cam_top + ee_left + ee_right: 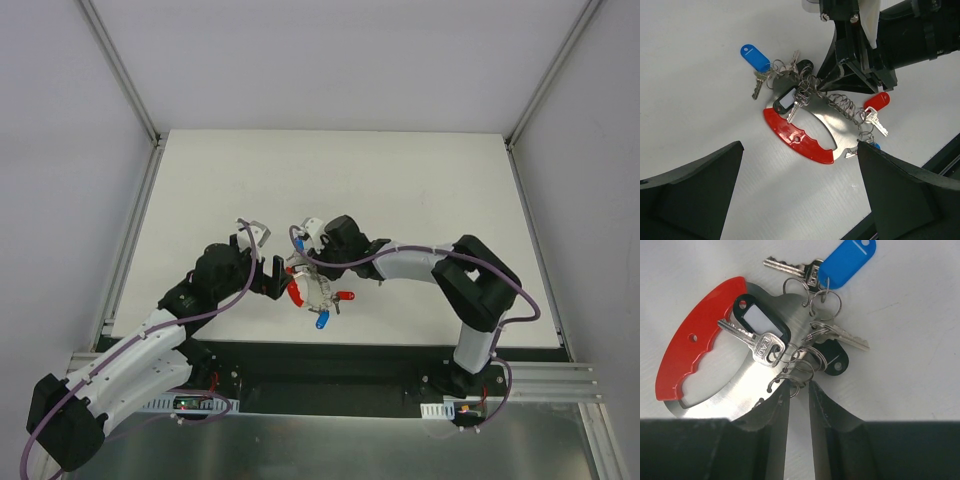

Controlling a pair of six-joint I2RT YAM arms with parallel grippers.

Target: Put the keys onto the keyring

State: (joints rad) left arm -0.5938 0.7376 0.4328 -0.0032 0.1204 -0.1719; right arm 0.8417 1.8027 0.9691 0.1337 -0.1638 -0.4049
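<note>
Surface: white table [400, 190], both arms reaching to its near middle. On it, between them, the keyring [815, 116] lies flat, red handle toward the left gripper [800, 195]. That one hangs over it with jaws spread wide and empty, probably waiting to steady it. The right gripper [799, 387] has fingers a narrow slit apart, tips at the ring cluster, clamping nothing visible. It looks placed to work a ring. The keys, blue-tagged [756, 57], black-tagged [760, 347] and red-tagged [877, 101], look threaded on.

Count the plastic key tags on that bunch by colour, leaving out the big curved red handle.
Blue tags: 2
Black tags: 2
Red tags: 1
Total: 5
</note>
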